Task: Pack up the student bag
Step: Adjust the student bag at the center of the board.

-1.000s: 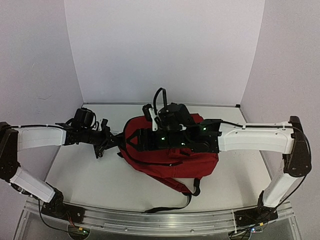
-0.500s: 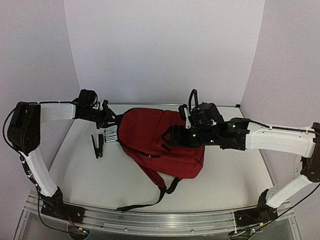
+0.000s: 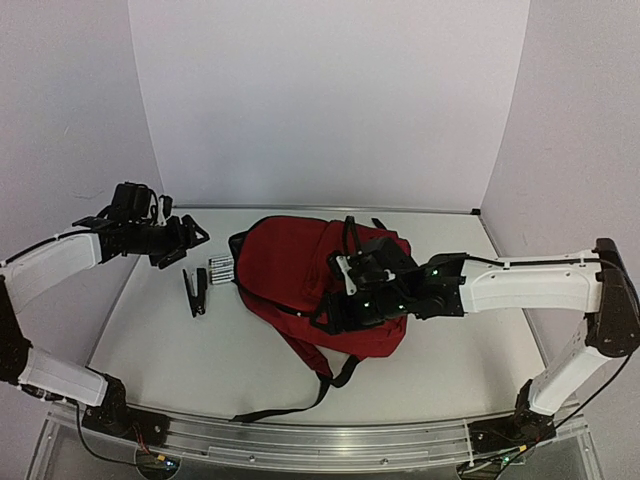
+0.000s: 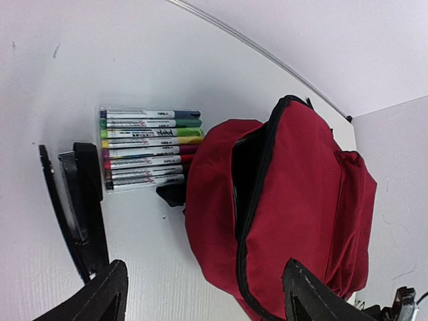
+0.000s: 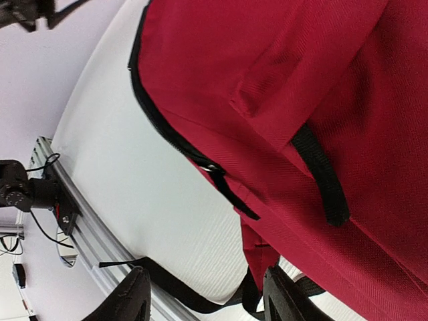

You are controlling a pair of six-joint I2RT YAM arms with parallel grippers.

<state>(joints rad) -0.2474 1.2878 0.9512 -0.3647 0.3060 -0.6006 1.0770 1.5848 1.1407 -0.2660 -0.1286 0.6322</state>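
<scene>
since the left arm (image 3: 60,262) has drawn off it, the backpack (image 3: 300,275) lies uncovered on its left side. it is flat on the middle of the tabletop (image 3: 190,350), about where it lay half a second ago.

- condition: main zip undone, mouth gaping toward the left, dark inside; contents cannot be told. one black strap (image 3: 285,408) trails to the near edge.
- right arm (image 3: 520,285): lower over the bag's near flank than before. its jaws are spread wide and hold nothing. whether a finger touches the cloth cannot be told.
- beside the mouth: a clear pack of coloured markers (image 4: 144,148), one end against the bag's edge. just left of it is a black hinged tool (image 4: 77,207), perhaps a stapler, apart from the bag. only the tool's near end showed a second ago, when the left arm reached across that spot.
- left arm's jaws: now off to the far left above the tabletop, well apart from the bag, wide and empty.
- judgement: the opening step looks done. the markers sit right at the mouth, so loading them seems the likely next item, with the right arm placed to steady the bag.
</scene>
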